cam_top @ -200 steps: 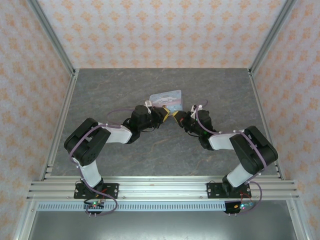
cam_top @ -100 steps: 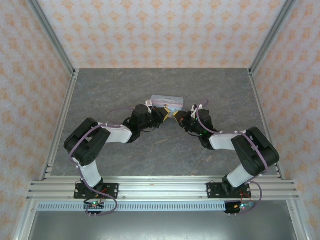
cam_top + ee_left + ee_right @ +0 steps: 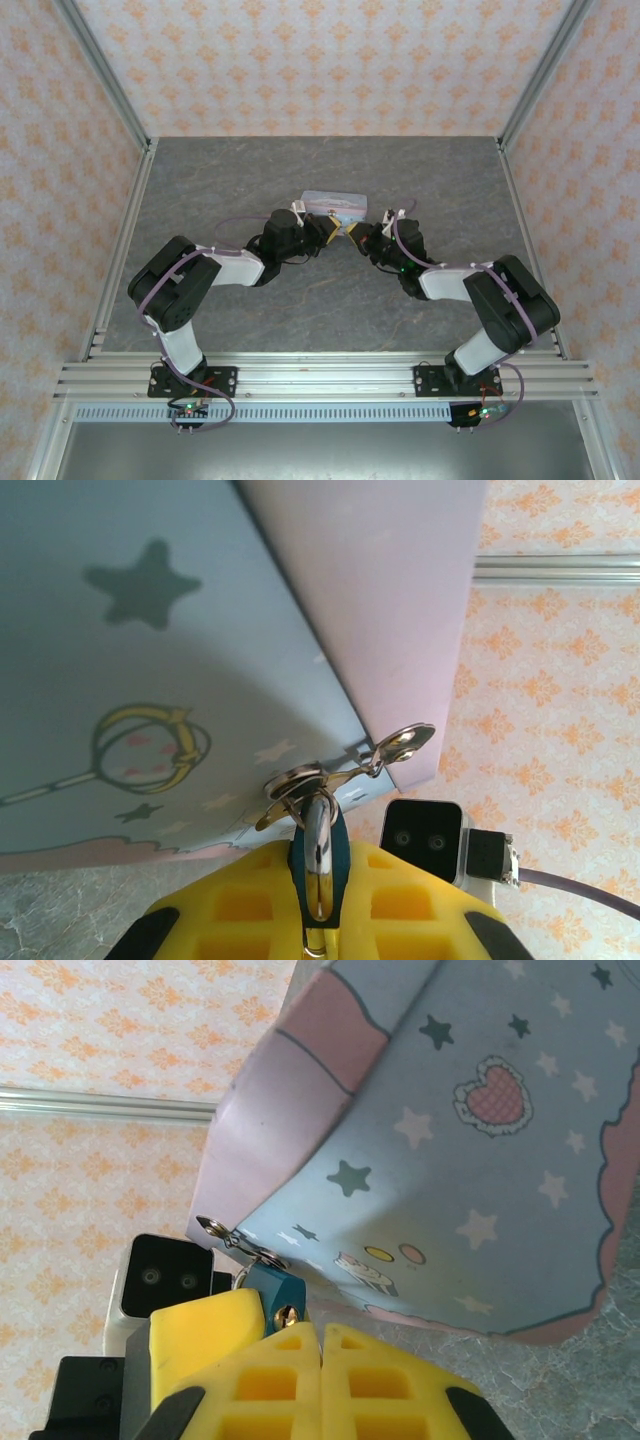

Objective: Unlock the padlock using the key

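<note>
"What is the left claw [image 3: 326,228] doing?"

"It is clamped on the padlock [image 3: 339,852]. The teal body sits between its yellow pads [image 3: 235,900]. The shiny shackle [image 3: 318,865] reaches just beyond the fingertips, into the hasp [image 3: 298,780] of the tin box [image 3: 150,680]."

"And the right claw [image 3: 320,1340]?"

"Its fingers are pressed together. The padlock is just ahead of its tips, a little to their left, with the brass end towards them. Whether a key is between them, I cannot tell."
</note>
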`<state>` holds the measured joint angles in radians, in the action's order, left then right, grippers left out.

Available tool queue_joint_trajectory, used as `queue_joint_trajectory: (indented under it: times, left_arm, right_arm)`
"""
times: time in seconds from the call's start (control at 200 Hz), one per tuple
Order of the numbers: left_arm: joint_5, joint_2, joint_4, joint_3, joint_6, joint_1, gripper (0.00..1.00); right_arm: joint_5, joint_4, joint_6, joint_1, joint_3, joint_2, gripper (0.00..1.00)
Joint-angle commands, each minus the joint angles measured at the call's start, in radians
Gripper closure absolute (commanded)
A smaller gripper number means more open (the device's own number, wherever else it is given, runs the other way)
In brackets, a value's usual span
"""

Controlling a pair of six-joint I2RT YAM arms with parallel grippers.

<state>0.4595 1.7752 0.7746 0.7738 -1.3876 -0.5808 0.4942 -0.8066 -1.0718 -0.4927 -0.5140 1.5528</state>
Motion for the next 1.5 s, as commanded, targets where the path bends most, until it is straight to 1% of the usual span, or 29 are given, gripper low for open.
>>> queue_joint_trajectory:
  times: [0.0,0.225,0.475,0.921,1.496]
  left_arm:
    - [0.102,-0.034,0.007,0.033,-0.003,-0.042,1.0]
    - [0.134,-0.02,0.04,0.027,-0.009,-0.039,1.0]
    - [0.156,-0.021,0.017,0.03,0.015,-0.028,1.0]
    - [0.153,-0.035,0.014,0.021,0.006,-0.02,1.0]
    - [0.147,-0.039,0.011,0.015,0.007,-0.021,1.0]
  right_arm:
    - [0.043,-0.052,0.027,-0.016,0.022,-0.049,1.0]
    - [0.025,0.046,0.067,-0.012,0.079,-0.151,1.0]
    - [0.023,0.214,0.127,-0.009,0.076,-0.236,1.0]
    - [-0.024,0.211,0.103,-0.007,0.108,-0.257,1.0]
    - [-0.036,0.185,0.08,0.003,0.044,-0.201,1.0]
